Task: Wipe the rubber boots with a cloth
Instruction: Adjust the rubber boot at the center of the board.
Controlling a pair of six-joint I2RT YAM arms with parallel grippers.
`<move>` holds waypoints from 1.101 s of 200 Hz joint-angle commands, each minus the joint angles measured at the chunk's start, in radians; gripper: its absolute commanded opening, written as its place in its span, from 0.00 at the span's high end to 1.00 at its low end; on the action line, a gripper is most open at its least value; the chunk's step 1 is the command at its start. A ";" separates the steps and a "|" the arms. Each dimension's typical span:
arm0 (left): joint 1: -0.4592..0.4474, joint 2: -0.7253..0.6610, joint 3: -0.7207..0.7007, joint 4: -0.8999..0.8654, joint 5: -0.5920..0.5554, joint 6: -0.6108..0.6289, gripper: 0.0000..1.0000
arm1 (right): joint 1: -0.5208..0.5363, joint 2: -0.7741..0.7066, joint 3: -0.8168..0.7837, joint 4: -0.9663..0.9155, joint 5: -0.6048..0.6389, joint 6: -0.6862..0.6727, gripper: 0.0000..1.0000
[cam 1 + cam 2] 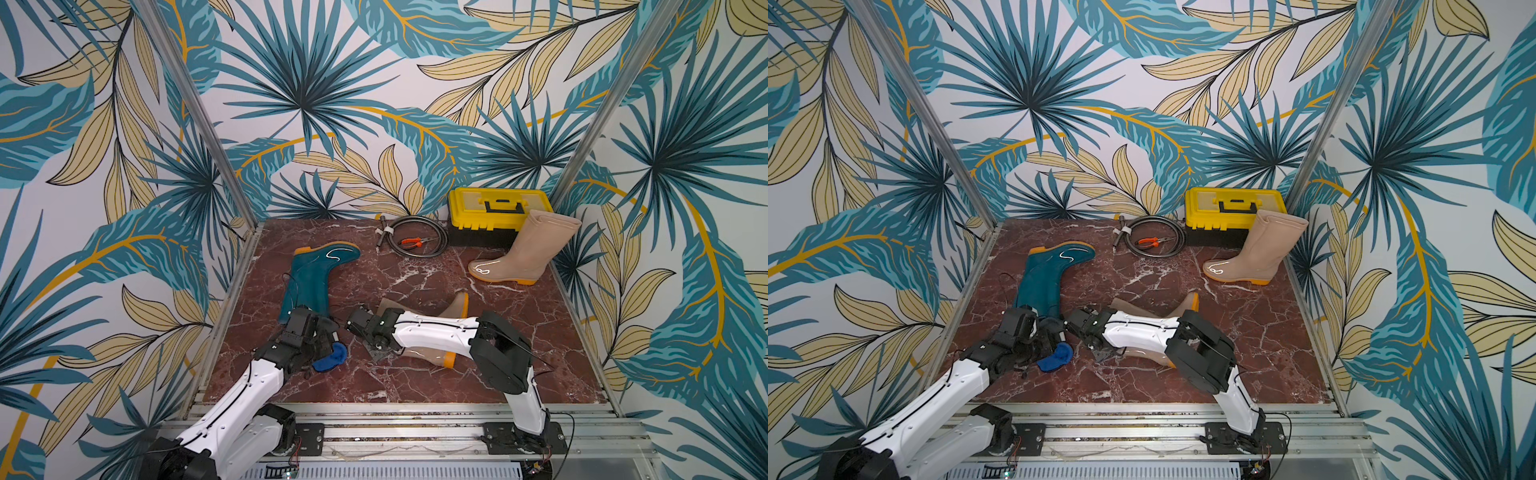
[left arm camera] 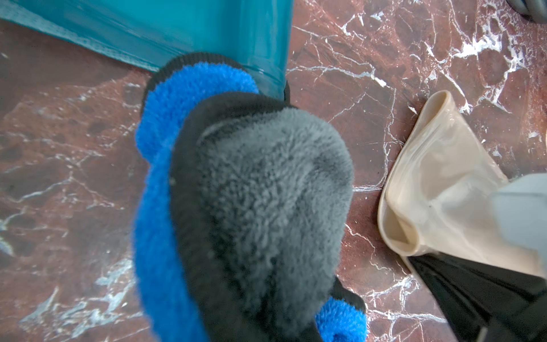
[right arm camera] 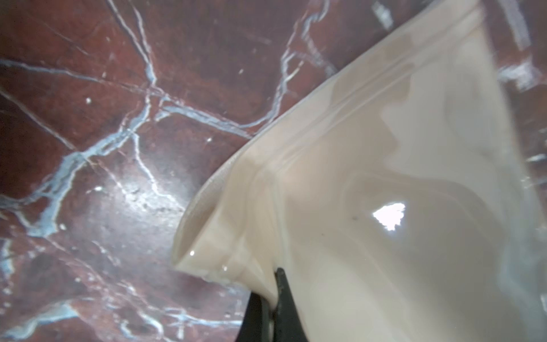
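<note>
Table [image 1: 415,374]: three boots [image 1: 316,278] [image 1: 528,249] [image 1: 455,311]; left end effector [image 1: 318,343] tight on one cloth [image 2: 251,192], right end effector [image 3: 270,293] on cuff [image 3: 236,237]

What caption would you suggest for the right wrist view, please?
Right gripper shut on the top rim of the beige boot, with the red marble tabletop behind.

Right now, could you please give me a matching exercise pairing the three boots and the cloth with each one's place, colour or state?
Things:
1. teal boot
2. far beige boot
3. near beige boot
4. cloth

Descriptions:
A. pinched at its shaft rim by the right tool
B. standing upright
C. lying down, foot toward the back wall
D. bright blue, fluffy

Pairs: 1-C, 2-B, 3-A, 4-D.
</note>
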 commanded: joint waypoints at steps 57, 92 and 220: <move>0.011 -0.020 0.037 -0.010 0.020 0.018 1.00 | -0.030 -0.266 0.136 0.103 0.112 -0.037 1.00; 0.011 -0.039 0.092 -0.059 0.001 0.034 1.00 | -0.030 -0.399 0.096 0.239 0.022 0.020 1.00; 0.004 0.132 0.193 -0.058 0.138 0.035 1.00 | -0.027 -1.277 -1.002 -0.089 0.250 1.036 0.32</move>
